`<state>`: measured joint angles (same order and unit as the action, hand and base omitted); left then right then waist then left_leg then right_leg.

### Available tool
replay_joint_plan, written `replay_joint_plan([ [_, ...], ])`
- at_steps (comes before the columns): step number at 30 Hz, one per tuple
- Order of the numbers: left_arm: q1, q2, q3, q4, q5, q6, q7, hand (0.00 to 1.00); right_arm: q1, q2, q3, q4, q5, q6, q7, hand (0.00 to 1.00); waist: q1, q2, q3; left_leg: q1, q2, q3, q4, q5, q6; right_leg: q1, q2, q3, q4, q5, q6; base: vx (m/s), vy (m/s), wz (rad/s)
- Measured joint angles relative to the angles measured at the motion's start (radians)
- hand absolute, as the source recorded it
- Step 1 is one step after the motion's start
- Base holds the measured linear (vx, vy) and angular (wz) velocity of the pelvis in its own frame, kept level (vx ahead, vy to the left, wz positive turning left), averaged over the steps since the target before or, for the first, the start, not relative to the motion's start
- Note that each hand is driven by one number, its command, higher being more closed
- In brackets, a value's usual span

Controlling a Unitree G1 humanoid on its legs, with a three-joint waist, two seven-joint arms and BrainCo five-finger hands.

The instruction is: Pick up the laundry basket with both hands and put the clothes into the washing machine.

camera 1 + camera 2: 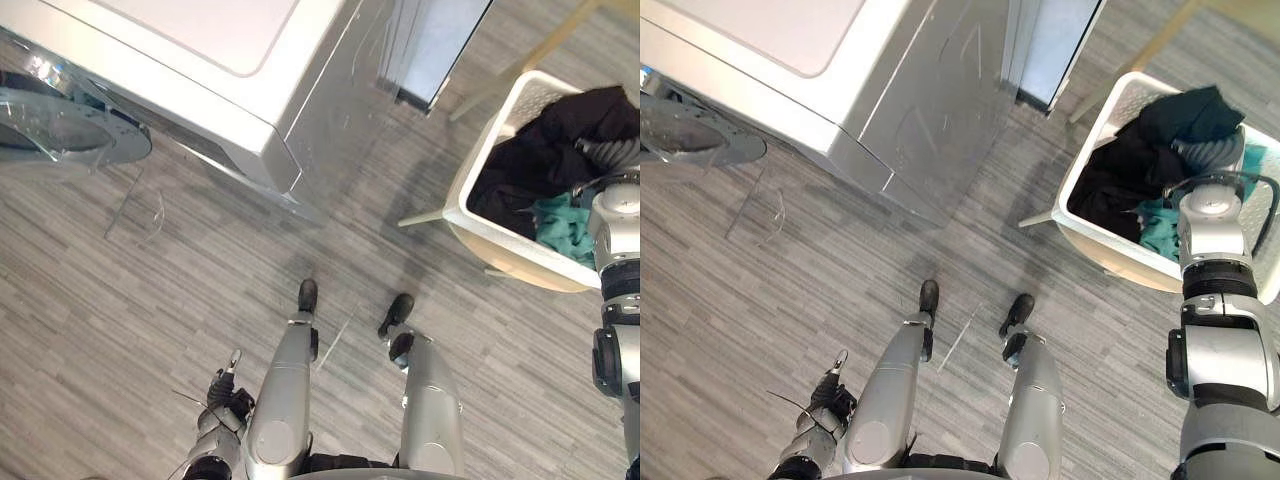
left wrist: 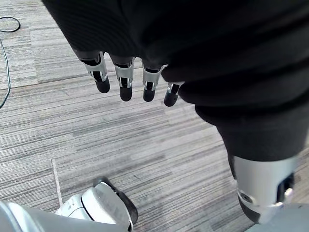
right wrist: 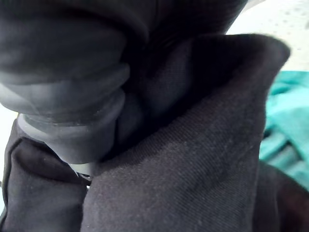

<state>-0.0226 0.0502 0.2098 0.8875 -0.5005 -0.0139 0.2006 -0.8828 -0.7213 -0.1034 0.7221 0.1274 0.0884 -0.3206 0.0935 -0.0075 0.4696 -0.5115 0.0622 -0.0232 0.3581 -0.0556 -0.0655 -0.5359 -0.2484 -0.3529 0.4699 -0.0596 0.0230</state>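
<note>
Basket (image 1: 1102, 240) holds dark, teal clothes (image 1: 1120, 180) — right hand (image 1: 1206, 152) buried, state unclear; left hand (image 2: 125, 78) relaxed.

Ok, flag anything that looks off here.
Nothing spilled or damaged. One oddity: the right hand is sunk into the black clothes in the basket, not at its rim, and the left hand hangs open above the floor, away from the basket.

Grey floor (image 1: 200, 290): washing machine (image 1: 190, 70); laundry basket (image 1: 478, 165) nearby.

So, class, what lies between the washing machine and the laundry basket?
Bare grey plank floor, seen in the left eye view between the washing machine and the laundry basket.
</note>
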Motion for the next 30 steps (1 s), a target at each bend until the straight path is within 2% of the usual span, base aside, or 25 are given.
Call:
replay_joint_plan([
  [3, 0.014, 0.003, 0.001, 0.017, 0.0, 0.01, 0.001, 0.0, 0.051, 0.026, -0.063, -0.118, 0.018, -0.001, -0.013, 1.0, 0.0, -0.01, -0.037, 0.075, -0.006, 0.0, -0.04, 0.006, -0.003, 0.06, -0.01, -0.004, -0.003, -0.014, 0.003, 0.04, -0.001, 0.06],
  [7, 0.044, -0.004, 0.038, 0.016, -0.006, 0.031, 0.002, 0.0, 0.192, 0.068, -0.146, -0.374, 0.028, -0.002, -0.037, 1.0, -0.001, -0.016, -0.102, 0.172, -0.014, -0.003, -0.109, 0.015, -0.003, 0.14, -0.019, -0.019, -0.02, -0.034, 0.014, 0.06, 0.006, 0.09],
  [11, 0.095, -0.004, 0.108, -0.024, -0.015, 0.05, 0.02, 0.0, 0.41, 0.132, -0.242, -0.63, 0.024, -0.008, -0.051, 1.0, -0.006, -0.036, -0.201, 0.268, -0.019, -0.009, -0.173, 0.019, -0.005, 0.221, -0.027, -0.042, -0.037, -0.063, 0.033, 0.13, -0.016, 0.12],
  [13, 0.117, -0.005, 0.162, -0.121, -0.039, 0.055, 0.036, 0.0, 0.509, 0.156, -0.284, -0.732, 0.017, -0.012, -0.051, 1.0, -0.006, -0.036, -0.238, 0.305, -0.023, -0.014, -0.187, 0.019, -0.005, 0.265, -0.03, -0.058, -0.05, -0.071, 0.038, 0.14, -0.012, 0.16],
  [14, 0.143, -0.002, 0.213, -0.263, -0.05, 0.05, 0.056, 0.0, 0.581, 0.183, -0.314, -0.816, -0.003, -0.018, -0.049, 1.0, -0.005, -0.038, -0.273, 0.326, -0.023, -0.012, -0.196, 0.018, -0.004, 0.293, -0.029, -0.066, -0.063, -0.073, 0.042, 0.1, 0.006, 0.1],
  [17, 0.154, 0.009, 0.293, -0.509, -0.075, 0.039, 0.093, 0.0, 0.643, 0.228, -0.339, -0.912, -0.033, -0.028, -0.047, 1.0, -0.005, -0.036, -0.31, 0.37, -0.021, 0.0, -0.21, 0.014, -0.001, 0.339, -0.021, -0.068, -0.093, -0.072, 0.045, 0.09, 0.003, -0.04],
  [19, 0.153, 0.02, 0.352, -0.72, -0.059, 0.003, 0.126, 0.0, 0.676, 0.272, -0.352, -0.952, -0.057, -0.049, -0.045, 1.0, -0.005, -0.031, -0.36, 0.409, -0.012, 0.011, -0.22, -0.001, 0.002, 0.381, 0.003, -0.057, -0.131, -0.064, 0.053, 0.07, -0.003, -0.2],
  [21, 0.149, 0.033, 0.371, -0.833, -0.027, -0.016, 0.155, 0.0, 0.685, 0.294, -0.353, -0.958, -0.058, -0.063, -0.045, 1.0, -0.007, -0.024, -0.405, 0.438, -0.006, 0.027, -0.22, -0.014, 0.005, 0.415, 0.016, -0.049, -0.165, -0.055, 0.056, 0.07, 0.015, -0.24],
  [23, 0.145, 0.031, 0.371, -0.914, -0.025, -0.019, 0.177, 0.0, 0.685, 0.304, -0.354, -0.974, -0.058, -0.069, -0.042, 1.0, -0.021, -0.015, -0.431, 0.461, -0.004, 0.037, -0.22, -0.024, 0.01, 0.443, 0.025, -0.038, -0.191, -0.044, 0.062, 0.05, 0.025, -0.19],
  [26, 0.138, 0.032, 0.325, -1.038, 0.023, -0.021, 0.188, 0.0, 0.685, 0.33, -0.348, -0.999, -0.055, -0.082, -0.019, 1.0, -0.022, -0.009, -0.454, 0.493, 0.001, 0.056, -0.22, -0.037, 0.011, 0.468, 0.039, -0.003, -0.219, -0.029, 0.063, 0.02, 0.035, -0.31],
  [28, 0.121, 0.033, 0.22, -1.122, -0.013, -0.042, 0.186, 0.0, 0.683, 0.342, -0.338, -1.005, -0.033, -0.084, 0.001, 1.0, -0.023, -0.007, -0.474, 0.508, 0.0, 0.08, -0.224, -0.04, 0.014, 0.474, 0.048, 0.023, -0.243, -0.012, 0.066, 0.0, 0.042, -0.32],
  [30, 0.105, 0.036, 0.132, -1.163, -0.015, -0.042, 0.167, 0.0, 0.682, 0.352, -0.31, -1.005, -0.012, -0.084, 0.015, 1.0, -0.025, -0.006, -0.481, 0.525, -0.001, 0.099, -0.233, -0.041, 0.015, 0.482, 0.056, 0.044, -0.261, 0.002, 0.064, -0.02, 0.037, -0.38],
])
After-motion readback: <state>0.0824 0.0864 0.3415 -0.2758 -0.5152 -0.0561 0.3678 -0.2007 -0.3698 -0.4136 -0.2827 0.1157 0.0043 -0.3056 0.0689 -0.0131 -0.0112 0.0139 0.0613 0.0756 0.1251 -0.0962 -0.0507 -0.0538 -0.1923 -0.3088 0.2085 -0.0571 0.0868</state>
